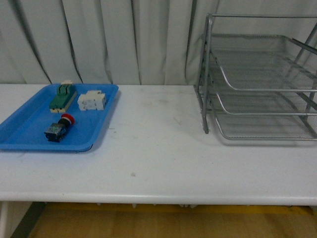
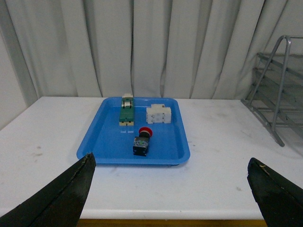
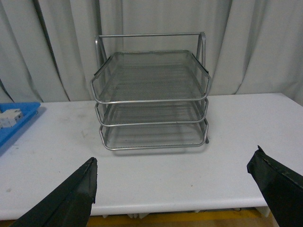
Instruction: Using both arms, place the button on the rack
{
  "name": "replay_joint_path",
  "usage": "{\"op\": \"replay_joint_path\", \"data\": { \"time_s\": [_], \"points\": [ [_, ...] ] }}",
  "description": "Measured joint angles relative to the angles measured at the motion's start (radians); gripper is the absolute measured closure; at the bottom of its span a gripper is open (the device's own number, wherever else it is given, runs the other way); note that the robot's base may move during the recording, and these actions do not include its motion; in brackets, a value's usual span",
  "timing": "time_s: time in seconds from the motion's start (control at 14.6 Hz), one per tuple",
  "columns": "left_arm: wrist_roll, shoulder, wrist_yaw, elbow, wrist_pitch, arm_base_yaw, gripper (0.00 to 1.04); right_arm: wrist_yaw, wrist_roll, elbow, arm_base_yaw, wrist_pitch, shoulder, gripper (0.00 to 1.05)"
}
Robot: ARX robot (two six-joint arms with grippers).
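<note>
Nothing done yet: the button (image 1: 59, 128) lies in the blue tray (image 1: 25, 130), well apart from the rack (image 1: 262, 89); left gripper (image 2: 170, 161) and right gripper (image 3: 174, 163) both gape wide, empty

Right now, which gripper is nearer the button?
Left. The left gripper faces the button in the blue tray; the right gripper faces the rack, button outside its view.

A silver wire-mesh three-tier rack (image 3: 151, 90) stands upright on the white desk (image 3: 156, 175) before pale grey curtains (image 3: 255, 52), framed by two black fingers (image 3: 66, 201) spread wide apart, with a blue plastic tray (image 3: 21, 124) holding a white boxy block (image 3: 9, 118) well apart from it.
</note>
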Motion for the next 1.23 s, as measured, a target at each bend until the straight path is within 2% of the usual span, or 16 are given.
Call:
{"op": "replay_joint_path", "data": {
  "time_s": [0.21,0.27,0.41,0.62,0.75,0.89,1.03,1.23],
  "points": [
    [0.0,0.0,0.0,0.0,0.0,0.0,0.07,0.0,0.0,0.0,0.0,0.0,0.0,0.06],
    [0.0,0.0,-0.001,0.0,0.0,0.0,0.07,0.021,0.095,0.068,0.002,-0.16,0.133,0.06],
    [0.0,0.0,0.0,0.0,-0.001,0.0,0.07,-0.074,0.301,0.09,-0.072,0.028,0.443,0.06],
    [0.0,0.0,0.001,0.0,0.0,0.0,0.07,-0.15,0.64,0.141,-0.095,0.556,0.993,0.06],
    [0.0,0.0,0.0,0.0,0.0,0.0,0.07,-0.161,0.847,0.235,-0.089,0.819,1.302,0.06],
    [0.0,0.0,0.0,0.0,0.0,0.0,0.07,-0.164,0.998,0.32,-0.066,0.931,1.506,0.06],
    [0.0,0.0,0.0,0.0,0.0,0.0,0.07,-0.149,1.131,0.454,-0.046,0.96,1.728,0.06],
    [0.0,0.0,0.0,0.0,0.0,0.0,0.07,-0.123,1.173,0.594,-0.04,0.951,1.889,0.06]
  ]
}}
